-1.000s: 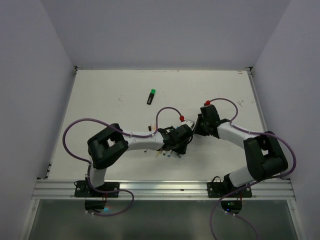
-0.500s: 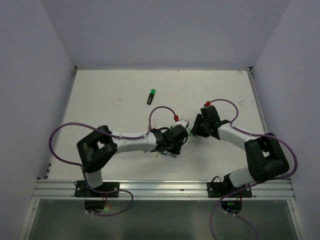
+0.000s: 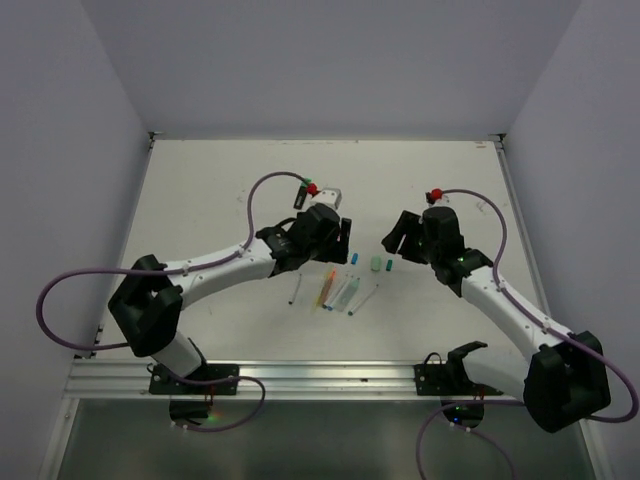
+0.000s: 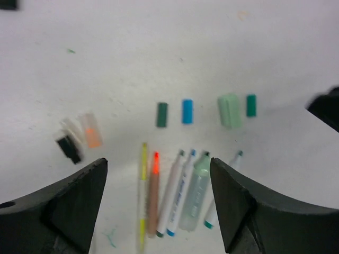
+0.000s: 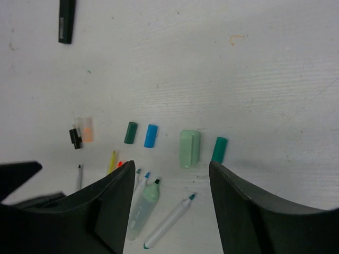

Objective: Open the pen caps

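Stubby plastic caps (image 4: 187, 111) (mint one (image 4: 229, 110) boxy)

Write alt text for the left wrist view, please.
Six uncapped pens lie side by side on a white table, framed by the open left gripper. Beyond their tips, four caps form a row: dark green, blue, mint, teal.

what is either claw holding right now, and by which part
Nothing: left claw and right claw are both open and empty; the small stubby plastic caps lie loose.
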`<move>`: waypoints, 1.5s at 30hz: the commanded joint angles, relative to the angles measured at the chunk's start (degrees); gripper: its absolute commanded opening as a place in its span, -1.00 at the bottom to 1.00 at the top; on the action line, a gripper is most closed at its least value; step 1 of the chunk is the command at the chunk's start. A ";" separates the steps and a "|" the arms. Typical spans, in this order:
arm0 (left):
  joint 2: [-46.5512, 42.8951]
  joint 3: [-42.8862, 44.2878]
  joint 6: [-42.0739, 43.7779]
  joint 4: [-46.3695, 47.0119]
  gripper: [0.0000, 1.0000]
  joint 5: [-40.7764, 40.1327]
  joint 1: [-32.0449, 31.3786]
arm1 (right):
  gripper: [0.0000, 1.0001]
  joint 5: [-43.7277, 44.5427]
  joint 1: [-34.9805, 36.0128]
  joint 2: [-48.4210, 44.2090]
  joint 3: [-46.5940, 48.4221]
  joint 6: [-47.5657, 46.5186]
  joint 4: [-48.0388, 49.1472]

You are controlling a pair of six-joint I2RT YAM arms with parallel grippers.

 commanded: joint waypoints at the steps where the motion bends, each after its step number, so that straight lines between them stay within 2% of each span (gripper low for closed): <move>1: -2.25 1.25 6.09 0.35 0.64 -6.03 5.63 | 0.27 1.42 0.12 -4.53 -1.75 -0.78 2.92; 3: -1.29 2.48 9.17 0.62 0.85 -5.87 9.13 | 0.44 0.38 0.12 -6.64 -2.89 -1.40 3.90; 4: -0.07 2.75 10.14 1.58 0.89 -4.65 10.55 | 0.52 -0.16 0.12 -7.35 -3.25 -1.75 5.12; 5: 0.64 3.10 12.15 2.11 0.92 -3.76 11.87 | 0.66 -0.42 0.12 -7.96 -3.60 -2.27 5.57; 8: 3.89 4.68 14.80 4.13 0.93 -1.38 16.97 | 0.87 -0.51 0.12 -10.16 -4.74 -3.51 7.41; 11: 8.11 7.92 18.83 6.33 0.91 0.46 21.71 | 0.97 -0.51 0.12 -12.71 -6.41 -4.21 9.35; 18: 18.31 15.04 23.23 9.40 0.70 6.96 27.08 | 0.97 -0.51 0.12 -15.27 -9.31 -5.09 11.90; 28: 30.52 23.31 26.49 11.34 0.37 10.57 29.46 | 0.97 -2.36 0.12 -14.83 -10.02 -5.53 11.99; 33: 34.74 26.83 27.64 11.08 0.21 11.01 29.63 | 0.97 -2.62 0.12 -14.91 -10.63 -5.44 13.48; 35: 35.36 27.09 27.90 11.52 0.08 11.36 29.63 | 0.97 -2.80 0.03 -15.00 -10.89 -5.18 13.66; 40: 36.68 27.27 28.34 10.82 -0.04 11.80 29.55 | 0.97 -2.71 0.12 -15.62 -11.16 -5.09 13.92; 45: 34.15 22.28 27.20 12.56 -0.47 13.65 29.46 | 0.96 -3.15 0.12 -15.44 -11.16 -5.00 14.27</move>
